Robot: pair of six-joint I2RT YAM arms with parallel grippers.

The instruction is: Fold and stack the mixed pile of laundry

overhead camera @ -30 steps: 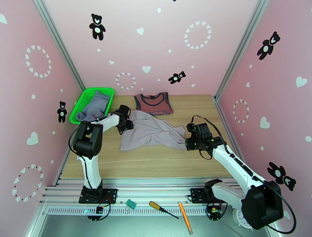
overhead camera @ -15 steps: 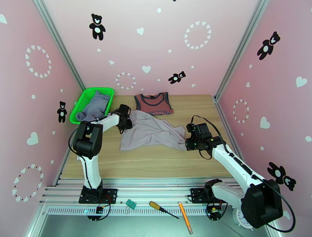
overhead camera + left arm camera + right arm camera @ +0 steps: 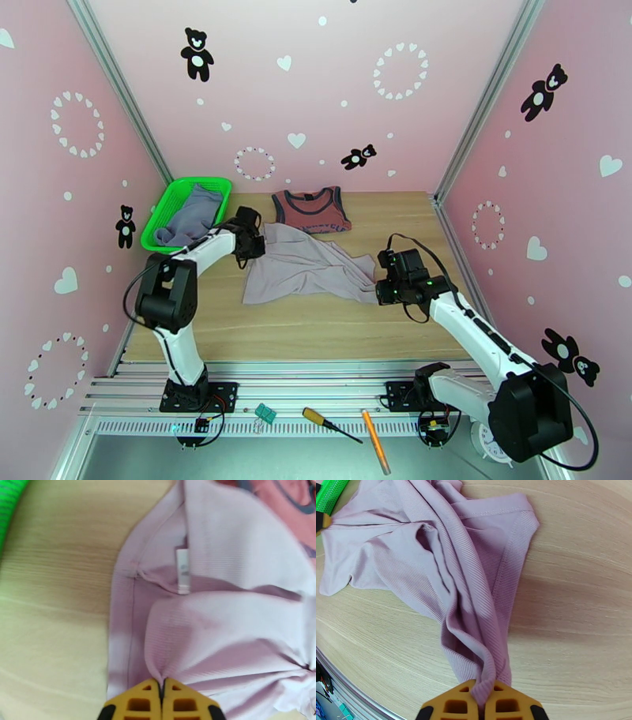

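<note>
Mid-table (image 3: 316, 324): pale lilac shirt (image 3: 304, 264), ribbed, crumpled, spread left to right, both ends bunched, white label (image 3: 182, 570) showing. Near far edge: rust-red top (image 3: 312, 209), dark trim, flat. Far-left corner: blue-grey piece (image 3: 192, 215) heaped in green basket (image 3: 158, 217).

The pale lilac ribbed cloth shirt (image 3: 304, 268) shows a small white sewn label (image 3: 182, 570), the rust-red sleeveless cloth top (image 3: 312, 209) has dark trim and dark lettering, and the blue-grey cloth piece (image 3: 193, 215) contrasts with the bright green plastic mesh basket (image 3: 156, 217). The light tan wooden table (image 3: 316, 328) has a fine streaked grain, and the pink panel walls (image 3: 316, 87) are patterned with white hearts, rings of hearts and black teddy bears. The left gripper (image 3: 162, 697) and right gripper (image 3: 484, 705) have yellow fingers, on white arms (image 3: 201, 249) with black joints.
</note>
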